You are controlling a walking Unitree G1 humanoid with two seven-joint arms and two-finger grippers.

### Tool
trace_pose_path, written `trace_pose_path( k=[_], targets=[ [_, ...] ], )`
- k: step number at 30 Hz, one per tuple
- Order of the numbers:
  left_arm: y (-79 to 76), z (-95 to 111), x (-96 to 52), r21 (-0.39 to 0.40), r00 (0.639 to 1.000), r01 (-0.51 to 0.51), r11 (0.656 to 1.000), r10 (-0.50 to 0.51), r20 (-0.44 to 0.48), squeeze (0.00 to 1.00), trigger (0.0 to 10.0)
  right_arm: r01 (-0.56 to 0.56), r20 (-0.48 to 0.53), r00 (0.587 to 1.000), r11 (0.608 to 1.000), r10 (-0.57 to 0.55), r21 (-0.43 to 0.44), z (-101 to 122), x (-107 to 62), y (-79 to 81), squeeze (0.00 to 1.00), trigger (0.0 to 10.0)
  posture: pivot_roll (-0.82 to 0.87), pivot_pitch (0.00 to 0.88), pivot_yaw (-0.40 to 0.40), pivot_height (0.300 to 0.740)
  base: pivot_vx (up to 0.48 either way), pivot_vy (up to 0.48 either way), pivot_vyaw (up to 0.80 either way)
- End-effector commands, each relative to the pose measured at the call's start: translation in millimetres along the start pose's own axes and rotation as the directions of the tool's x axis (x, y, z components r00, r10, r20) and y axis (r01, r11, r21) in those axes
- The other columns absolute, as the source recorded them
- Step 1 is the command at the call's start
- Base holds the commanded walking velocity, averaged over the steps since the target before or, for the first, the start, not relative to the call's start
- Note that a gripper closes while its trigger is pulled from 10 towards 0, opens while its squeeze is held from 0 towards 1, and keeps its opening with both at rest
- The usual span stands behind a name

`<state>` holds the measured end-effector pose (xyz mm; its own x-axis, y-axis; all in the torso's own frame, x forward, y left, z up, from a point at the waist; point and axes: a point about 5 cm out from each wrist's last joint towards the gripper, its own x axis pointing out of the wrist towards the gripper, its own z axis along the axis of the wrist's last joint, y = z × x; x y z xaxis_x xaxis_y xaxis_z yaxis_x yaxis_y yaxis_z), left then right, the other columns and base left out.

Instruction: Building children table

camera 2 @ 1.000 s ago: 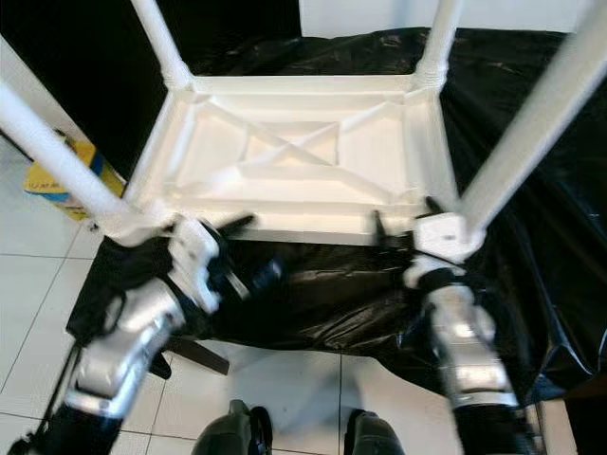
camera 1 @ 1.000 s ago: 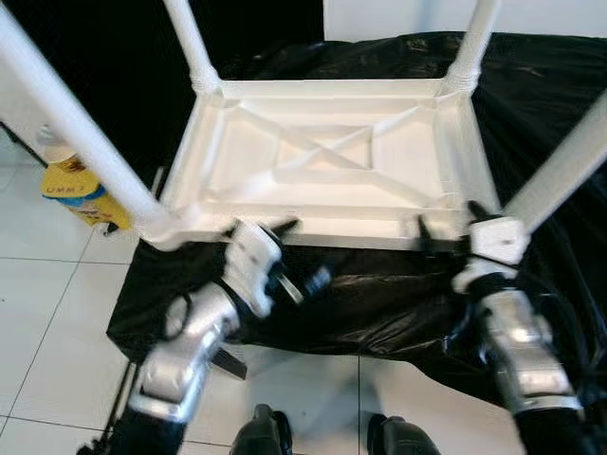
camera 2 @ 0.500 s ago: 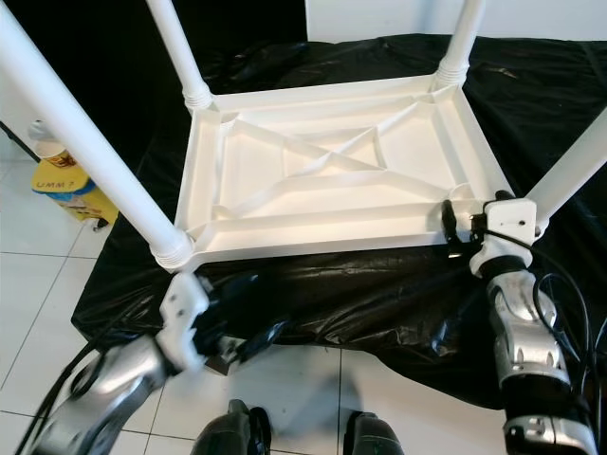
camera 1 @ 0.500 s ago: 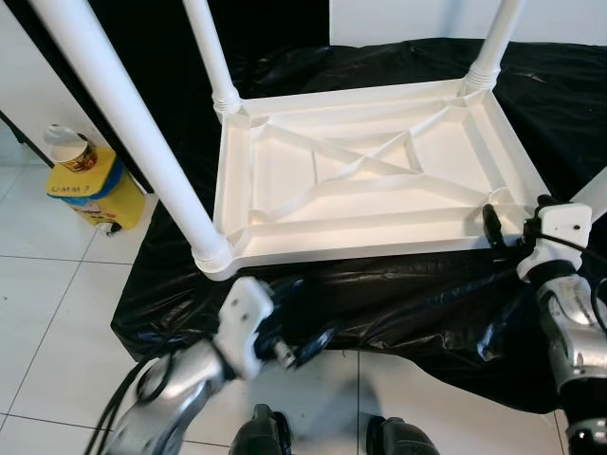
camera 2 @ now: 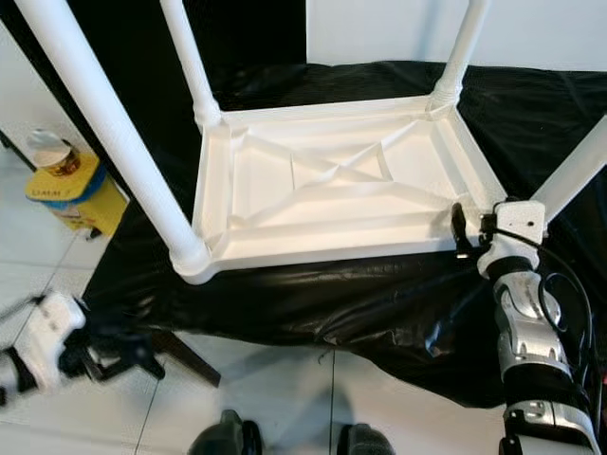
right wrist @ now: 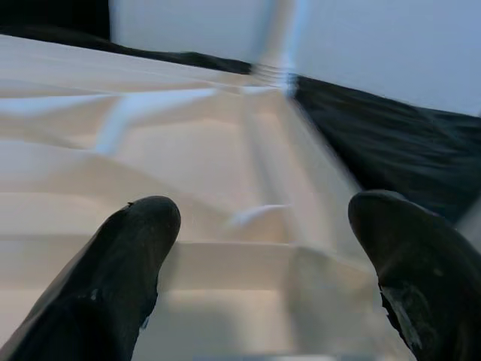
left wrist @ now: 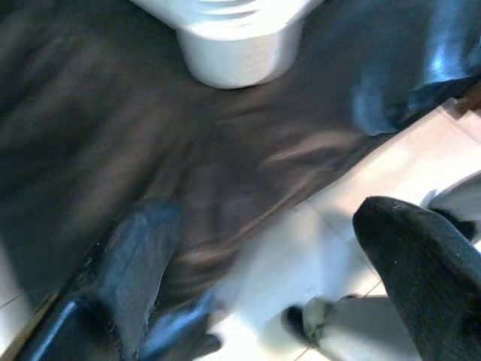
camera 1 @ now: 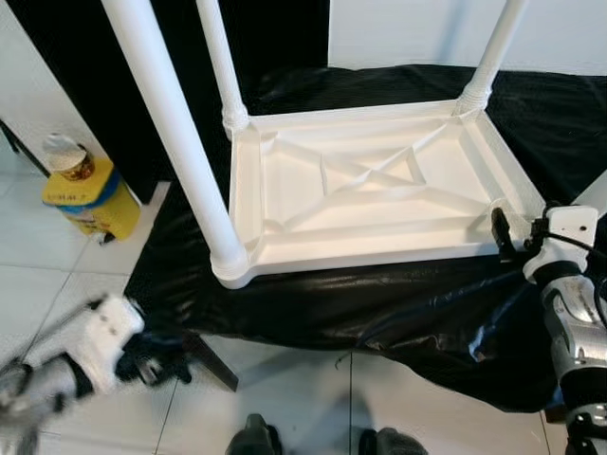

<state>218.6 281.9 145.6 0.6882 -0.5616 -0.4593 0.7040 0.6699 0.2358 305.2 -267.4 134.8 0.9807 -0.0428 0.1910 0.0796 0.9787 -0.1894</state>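
Upturned white table sits centre frame on black sheeting, legs pointing up. Right gripper is nearer — fingers spread, empty, just beside the table's lower-right corner. Left gripper is low at lower left, blurred, apparently open and empty — well apart.

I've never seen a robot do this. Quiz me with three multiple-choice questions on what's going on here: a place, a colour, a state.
1. Where is the right pincer?
A) at the table's near right corner
B) on the floor
C) on the yellow container

2. What colour is the table?
A) white
B) red
C) brown

3. How does the table stand?
A) upright
B) upside down, legs up
C) on its side

Answers: 1 A, its fingers sit at that corner. 2 A, top and legs are white. 3 B, its ribbed underside faces up on the black sheet.
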Motion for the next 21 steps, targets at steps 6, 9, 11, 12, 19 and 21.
trace_pose_path(
  k=[6,9,11,12,19,21],
  targets=[
    [65.3,-7.2,-6.7,0.011,0.981,-0.179,0.984,0.18,-0.071,0.0,10.0,-0.06,0.0,0.998,0.998,0.06,0.037,-10.5,-19.4,26.4,0.0,10.0,0.12,0.068,0.048,0.74,0.0,0.0,0.0],
    [81.7,-6.4,-5.6,0.004,0.966,-0.246,0.969,0.246,-0.075,0.0,10.0,-0.067,0.0,0.998,0.997,0.067,0.046,-12.7,-23.9,33.0,0.0,10.0,0.12,0.068,0.048,0.74,0.0,0.0,0.0],
    [114.5,12.5,11.0,-0.067,0.906,-0.421,0.905,0.422,0.004,0.0,10.0,-0.055,-0.008,0.998,0.995,0.056,0.086,-16.6,-38.9,49.1,0.0,10.0,0.09,0.064,0.062,0.74,0.0,0.0,0.0],
    [114.5,12.5,11.0,-0.067,0.906,-0.421,0.905,0.422,0.004,0.0,10.0,-0.055,-0.008,0.998,0.995,0.056,0.086,-16.6,-38.9,49.1,0.0,10.0,0.09,0.064,0.062,0.74,0.0,0.0,0.0],
    [130.1,41.2,34.1,-0.137,0.852,-0.497,0.857,0.511,0.11,0.0,10.0,-0.027,-0.039,0.999,0.993,0.031,0.115,-21.5,-59.1,60.7,0.0,10.0,0.05,0.063,0.062,0.74,0.0,0.0,0.0],
    [127.1,60.5,56.8,-0.157,0.852,-0.465,0.871,0.489,0.189,0.0,10.0,-0.009,-0.077,0.997,0.993,0.019,0.122,-27.1,-73.1,68.2,0.0,10.0,0.03,0.064,0.06,0.74,0.0,0.0,0.0]
  ],
)
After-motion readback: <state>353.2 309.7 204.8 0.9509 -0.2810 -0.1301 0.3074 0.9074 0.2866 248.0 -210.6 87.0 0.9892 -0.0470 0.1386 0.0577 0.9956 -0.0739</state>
